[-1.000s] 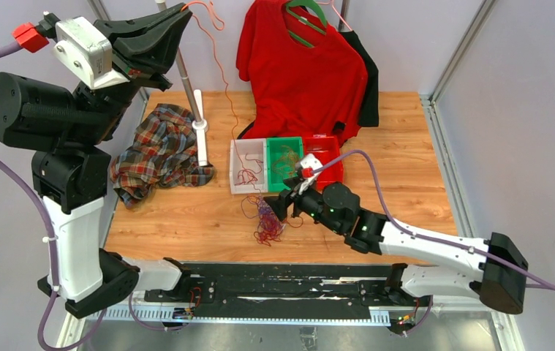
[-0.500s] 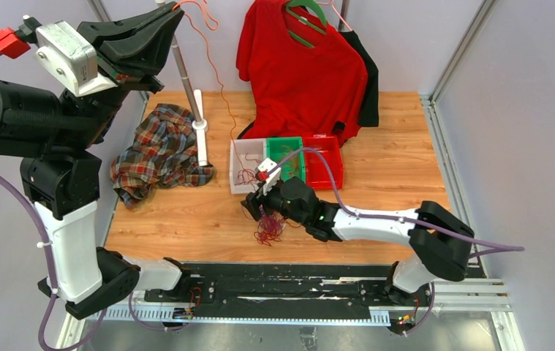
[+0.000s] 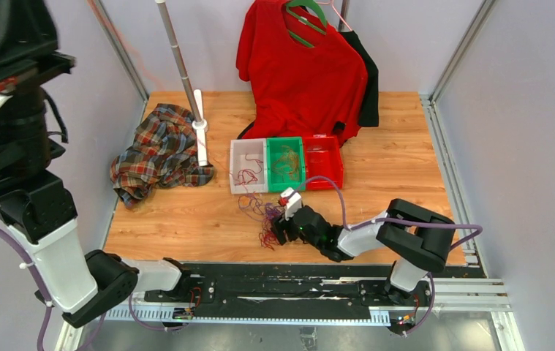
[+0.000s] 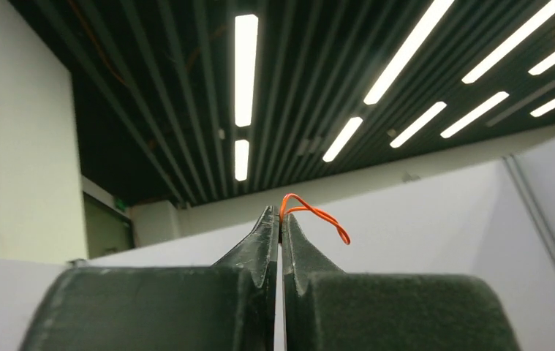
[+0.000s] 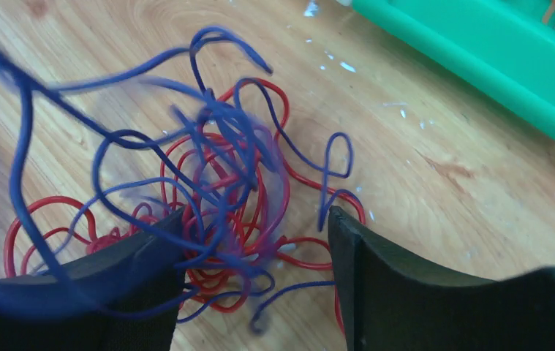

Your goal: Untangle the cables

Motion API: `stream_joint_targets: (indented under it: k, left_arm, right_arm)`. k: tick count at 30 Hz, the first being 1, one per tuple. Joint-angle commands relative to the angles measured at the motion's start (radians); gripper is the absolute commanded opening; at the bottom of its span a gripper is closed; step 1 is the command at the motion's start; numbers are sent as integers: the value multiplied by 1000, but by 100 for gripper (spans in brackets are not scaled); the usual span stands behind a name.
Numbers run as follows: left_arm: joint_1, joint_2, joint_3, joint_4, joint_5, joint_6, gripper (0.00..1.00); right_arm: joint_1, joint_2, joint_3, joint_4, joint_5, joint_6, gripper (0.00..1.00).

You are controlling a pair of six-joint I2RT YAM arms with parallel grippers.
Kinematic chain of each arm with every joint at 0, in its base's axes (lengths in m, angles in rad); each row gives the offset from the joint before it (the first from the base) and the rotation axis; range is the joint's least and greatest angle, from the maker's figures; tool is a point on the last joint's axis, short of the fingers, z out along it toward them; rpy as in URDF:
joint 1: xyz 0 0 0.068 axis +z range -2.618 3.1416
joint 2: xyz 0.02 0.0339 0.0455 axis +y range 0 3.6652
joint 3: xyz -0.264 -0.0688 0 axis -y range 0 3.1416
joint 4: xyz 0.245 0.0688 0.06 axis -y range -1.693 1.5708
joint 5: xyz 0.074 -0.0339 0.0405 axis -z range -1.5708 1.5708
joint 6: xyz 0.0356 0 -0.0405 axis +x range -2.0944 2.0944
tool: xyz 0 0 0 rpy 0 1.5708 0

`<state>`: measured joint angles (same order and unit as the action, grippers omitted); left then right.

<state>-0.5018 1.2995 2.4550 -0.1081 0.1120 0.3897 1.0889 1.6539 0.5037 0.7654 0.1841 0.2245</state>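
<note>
Left gripper (image 4: 280,219): fingers pressed together, pinching a thin orange wire (image 4: 318,214) at their very tips, its loop arching to the right of them. Right gripper (image 5: 256,223): fingers spread apart, nothing clamped, low over the wooden tabletop (image 5: 442,183). Tangle of blue and red cables (image 5: 219,172): lies between and just ahead of the right fingers, with a green bin (image 5: 479,58) farther ahead to their right.

Robotics lab, pale partition walls (image 3: 523,110), ceiling strip lights (image 4: 245,69), wooden bench (image 3: 398,168).
</note>
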Motion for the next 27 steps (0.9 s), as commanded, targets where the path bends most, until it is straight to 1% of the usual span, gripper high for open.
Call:
stream_joint_targets:
  k: [1,2,4,7,8,10,11,12,15,19,22,23,26,27]
  left_arm:
    - [-6,5,16,215,-141,113,1]
    - [-6,9,17,245,-157,131,1]
    - [-6,20,27,305,-182,158,1]
    - [-7,38,51,316,-185,179,1]
    - [-6,37,48,317,-181,188,1]
    - [-6,44,48,323,-183,210,1]
    - [-6,48,48,332,-197,226,1]
    - [-7,53,47,347,-205,258,1]
    - [-6,66,52,396,-216,316,1]
    - [-6,95,103,442,-214,400,1]
    - [-6,94,101,469,-205,439,1]
    - [-7,93,97,489,-213,443,1]
    - [-6,92,91,532,-206,470,1]
    - [-6,98,102,539,-204,475,1]
  right_arm:
    - [-9,-44,-113,125,83,73,66]
    - [-8,-54,-141,133,97,84,62]
    - [-9,-78,-185,143,126,106,51]
    - [-9,-119,-247,157,174,150,34]
    - [-9,-140,-263,152,198,165,26]
    - [-14,-189,-292,131,251,200,6]
    - [-19,-219,-308,115,295,220,1]
    - [-39,-276,-328,84,328,250,1]
    - [-89,-346,-338,2,339,309,1]
    - [-180,-441,-359,-137,372,390,1]
    - [-231,-487,-352,-297,429,460,1]
    - [-246,-503,-345,-382,455,491,1]
    - [-271,-521,-313,-572,538,580,1]
    - [-289,-523,-314,-613,541,614,1]
